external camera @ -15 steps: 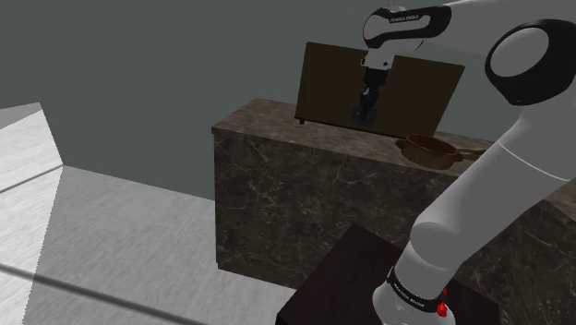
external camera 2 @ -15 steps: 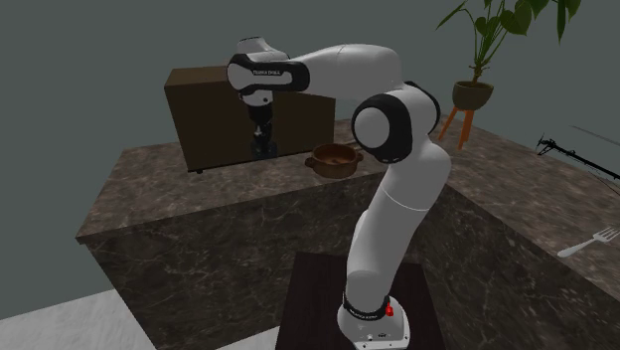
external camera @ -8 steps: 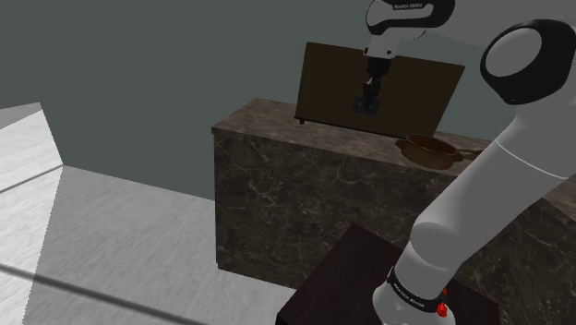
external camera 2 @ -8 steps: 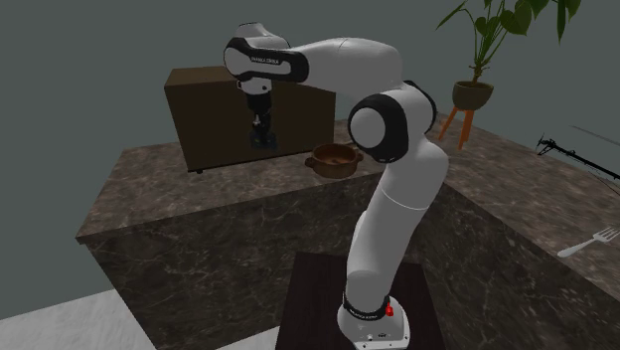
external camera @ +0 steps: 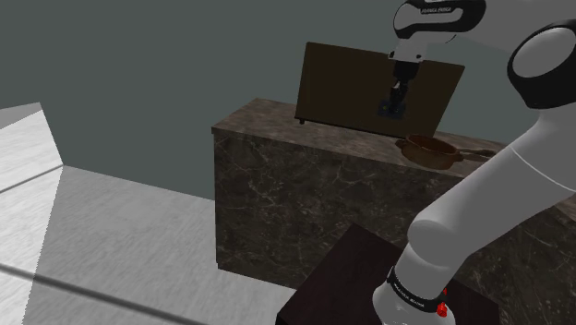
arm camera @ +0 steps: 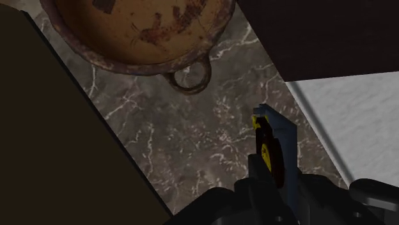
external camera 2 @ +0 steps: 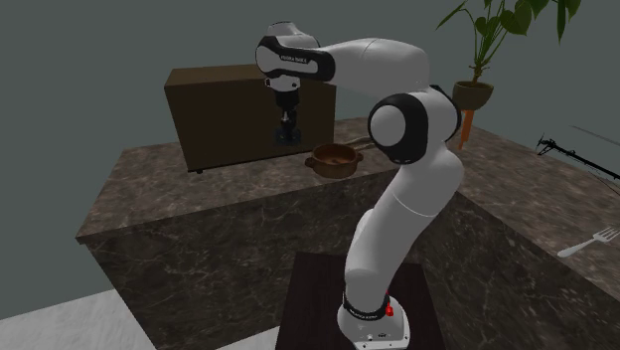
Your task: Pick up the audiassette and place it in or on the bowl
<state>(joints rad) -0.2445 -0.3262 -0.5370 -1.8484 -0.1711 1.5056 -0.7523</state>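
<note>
My black gripper [external camera: 392, 102] hangs above the dark marble counter [external camera: 277, 138], shut on the audio cassette [external camera: 388, 110]. The wrist view shows the cassette [arm camera: 281, 137] edge-on, a blue-grey slab with a yellow and black label, clasped between the fingers of the gripper [arm camera: 284, 184]. The brown, rust-stained bowl [external camera: 429, 148] with ring handles stands on the counter, to the shoulder view's right of the gripper and lower. From the second exterior view, the gripper [external camera 2: 287, 131] is above and left of the bowl [external camera 2: 333, 158]. The wrist view puts the bowl [arm camera: 137, 32] ahead of the fingertips.
A tall dark brown box [external camera: 342, 88] stands on the counter right behind the gripper. A potted plant [external camera 2: 475, 60] stands past the counter's far corner and a fork [external camera 2: 593, 240] lies on its right wing. My dark stand [external camera 2: 323, 298] sits in front of the counter.
The gripper has risen off the counter with the cassette and moved to the right in both exterior views, toward the bowl. Its fingers have stayed shut.
</note>
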